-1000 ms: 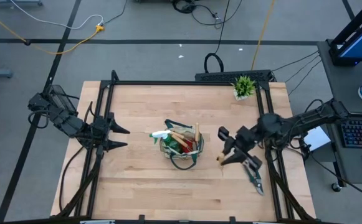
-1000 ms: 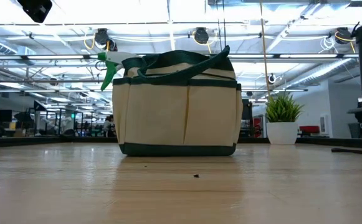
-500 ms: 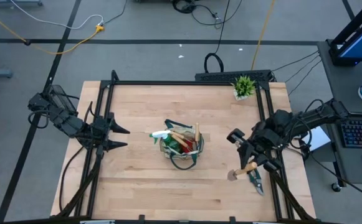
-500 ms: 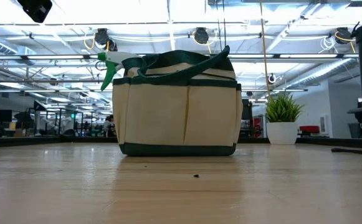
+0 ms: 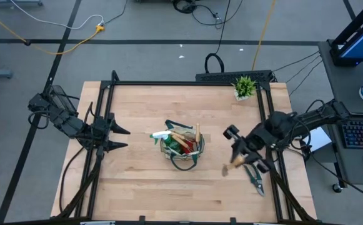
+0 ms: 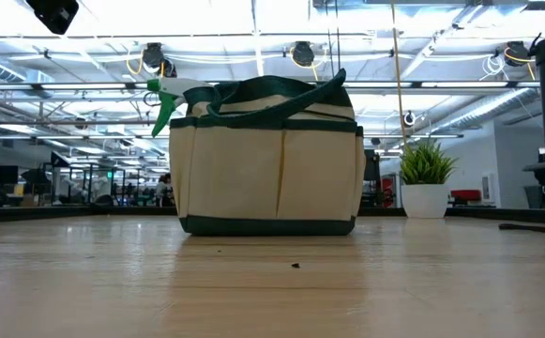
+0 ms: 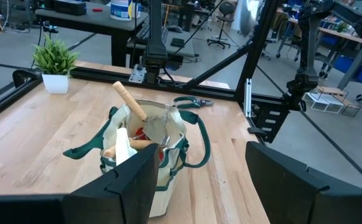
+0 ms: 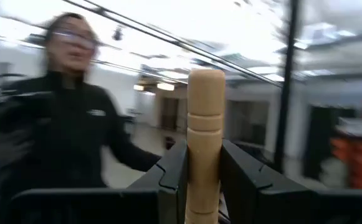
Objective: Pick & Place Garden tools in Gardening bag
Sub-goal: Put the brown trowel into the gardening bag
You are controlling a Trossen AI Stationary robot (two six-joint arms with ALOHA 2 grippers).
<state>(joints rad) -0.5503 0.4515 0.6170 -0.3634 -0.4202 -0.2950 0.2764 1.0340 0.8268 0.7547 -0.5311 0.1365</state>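
The tan gardening bag (image 5: 181,148) with green trim stands on its base mid-table. A green spray bottle (image 6: 164,99) and wooden-handled tools (image 7: 131,99) stick out of it. To the bag's right, my right gripper (image 5: 238,157) is shut on a wooden-handled tool (image 5: 230,166), held above the table. The tool's small metal part is in sight. Pruning shears (image 5: 254,177) lie flat on the table below that gripper. My left gripper (image 5: 120,137) hangs open at the table's left side and holds nothing. My right gripper pinches the tool's wooden handle (image 8: 204,163) between its two fingers (image 8: 171,177), a little below the rounded free end. That end (image 8: 205,84) sticks out past the fingertips. The tool is lifted clear of the table and slants upward.
A small potted plant (image 5: 244,87) stands at the table's far right corner. A black frame (image 5: 187,82) runs along the table's edges. A blurred person (image 8: 68,112) shows in the room beyond the right gripper.
My right gripper has rolled and tipped its fingers upward while rising slightly. The wooden-handled tool in it has swung about over the table beside the shears. The bag and my left gripper have kept still.
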